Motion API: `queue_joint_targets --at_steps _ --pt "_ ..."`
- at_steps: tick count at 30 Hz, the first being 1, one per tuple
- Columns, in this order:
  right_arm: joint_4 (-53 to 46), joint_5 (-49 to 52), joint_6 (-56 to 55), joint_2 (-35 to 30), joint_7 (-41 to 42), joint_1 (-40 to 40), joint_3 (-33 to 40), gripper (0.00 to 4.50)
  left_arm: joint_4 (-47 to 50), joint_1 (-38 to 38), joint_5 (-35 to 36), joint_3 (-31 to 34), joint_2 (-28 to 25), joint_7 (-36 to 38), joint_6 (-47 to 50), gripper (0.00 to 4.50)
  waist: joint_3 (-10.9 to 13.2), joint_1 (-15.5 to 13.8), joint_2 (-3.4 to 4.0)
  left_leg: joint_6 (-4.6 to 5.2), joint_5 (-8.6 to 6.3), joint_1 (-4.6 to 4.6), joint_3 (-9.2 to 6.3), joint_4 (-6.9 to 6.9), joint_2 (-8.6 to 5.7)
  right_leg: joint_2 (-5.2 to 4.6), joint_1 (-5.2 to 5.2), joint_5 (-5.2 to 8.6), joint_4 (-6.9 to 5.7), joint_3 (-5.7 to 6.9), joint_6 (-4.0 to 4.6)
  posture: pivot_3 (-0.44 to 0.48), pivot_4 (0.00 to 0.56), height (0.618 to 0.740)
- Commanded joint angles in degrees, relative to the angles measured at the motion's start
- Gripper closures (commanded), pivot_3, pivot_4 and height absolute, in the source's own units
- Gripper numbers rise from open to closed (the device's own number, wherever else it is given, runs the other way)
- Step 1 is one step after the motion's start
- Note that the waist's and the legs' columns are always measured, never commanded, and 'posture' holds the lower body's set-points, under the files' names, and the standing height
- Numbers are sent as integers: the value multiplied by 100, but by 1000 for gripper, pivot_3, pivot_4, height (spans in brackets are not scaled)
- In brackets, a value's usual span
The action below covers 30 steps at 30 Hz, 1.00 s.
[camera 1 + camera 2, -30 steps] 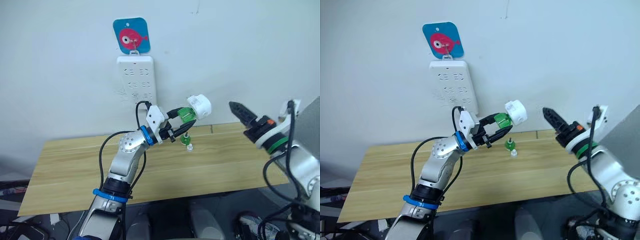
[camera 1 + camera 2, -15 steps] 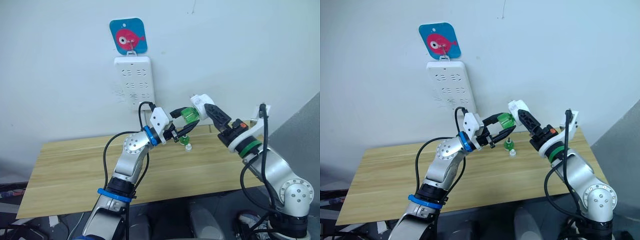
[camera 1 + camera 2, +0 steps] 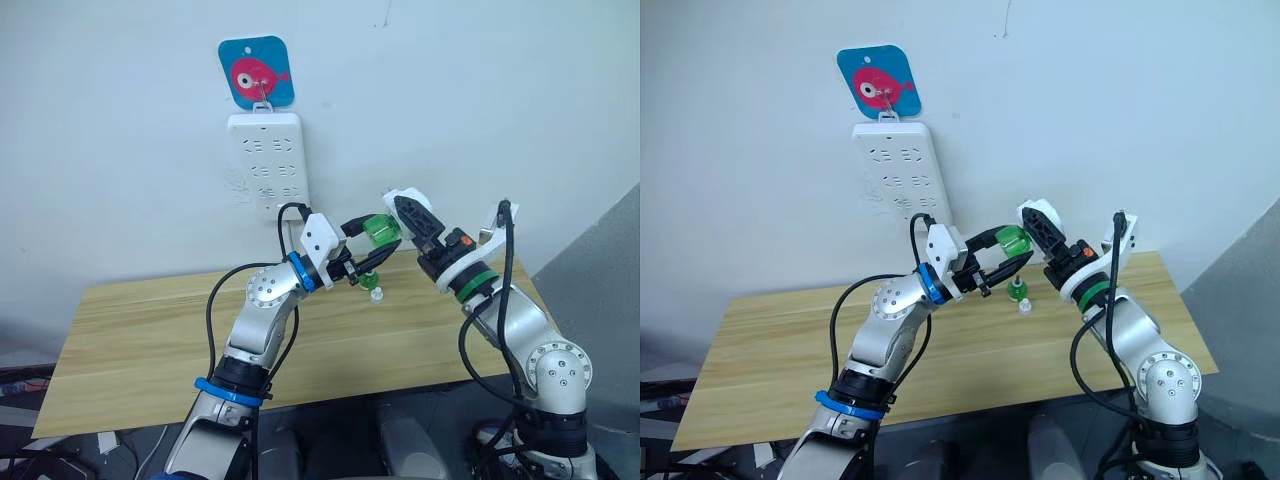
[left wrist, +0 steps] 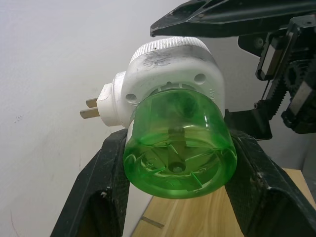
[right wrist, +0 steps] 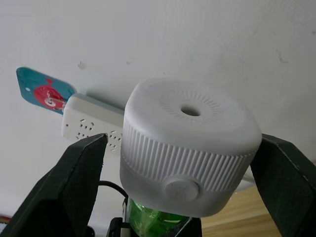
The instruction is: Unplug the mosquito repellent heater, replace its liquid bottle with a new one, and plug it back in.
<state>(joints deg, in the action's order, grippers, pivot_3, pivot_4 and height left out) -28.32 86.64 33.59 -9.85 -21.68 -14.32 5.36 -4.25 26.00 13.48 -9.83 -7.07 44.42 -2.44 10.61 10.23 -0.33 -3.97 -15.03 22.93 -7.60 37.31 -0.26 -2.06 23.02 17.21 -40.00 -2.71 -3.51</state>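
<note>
My left pincer (image 3: 368, 247) grips the green bottle (image 4: 178, 144), held above the tabletop (image 3: 150, 330). My right pincer (image 5: 187, 173) stands open around the heater (image 5: 190, 143). Next, I judge: close and let go with the left pincer.

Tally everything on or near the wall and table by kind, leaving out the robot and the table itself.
Green bottles: 2 (fitted bottle in the heater, uncapped bottle standing on the table)
White heater: 1
White power strip: 1
Blue fish tag: 1
White bottle cap: 1
Total: 6
</note>
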Motion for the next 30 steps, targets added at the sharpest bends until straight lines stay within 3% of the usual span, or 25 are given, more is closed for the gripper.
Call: queue_joint_targets --at_steps 1,3,12,19,25,30 --pt "-92 -41 -165 156 143 -87 -24 893 370 2 138 -15 8 7 15 2224 0 -1 0 0 0 0 0 0 0 0 0 0 0 0 0 -197 134 734" --pt "-64 -76 -169 218 183 -95 -49 1475 404 -5 143 -19 3 3 38 2224 -1 -2 1 0 0 0 0 0 0 0 0 0 0 0 0 -195 134 734" --pt "-60 -197 -108 376 224 -57 -149 1474 505 -114 127 -34 -59 28 0 2224 -3 -2 3 0 0 0 0 0 0 0 0 0 -1 0 0 -190 132 734" --pt "-125 -207 -103 397 190 27 -198 1474 489 -207 -80 -19 -288 -37 36 15 -13 -1 6 -1 0 -1 -1 0 0 0 0 0 -1 0 0 -184 129 734" --pt "-185 -537 -28 82 274 -21 -154 1474 1221 -1054 252 375 -952 -3 599 0 -43 54 19 -1 0 -3 -1 -13 2 0 4 0 0 -1 0 -174 128 734" --pt "-469 -1562 260 -866 711 -249 -304 1474 2029 -1874 705 1043 -1640 -59 1190 0 -44 42 22 -1 0 -3 -1 -14 2 -1 6 0 0 -3 1 -162 132 734"
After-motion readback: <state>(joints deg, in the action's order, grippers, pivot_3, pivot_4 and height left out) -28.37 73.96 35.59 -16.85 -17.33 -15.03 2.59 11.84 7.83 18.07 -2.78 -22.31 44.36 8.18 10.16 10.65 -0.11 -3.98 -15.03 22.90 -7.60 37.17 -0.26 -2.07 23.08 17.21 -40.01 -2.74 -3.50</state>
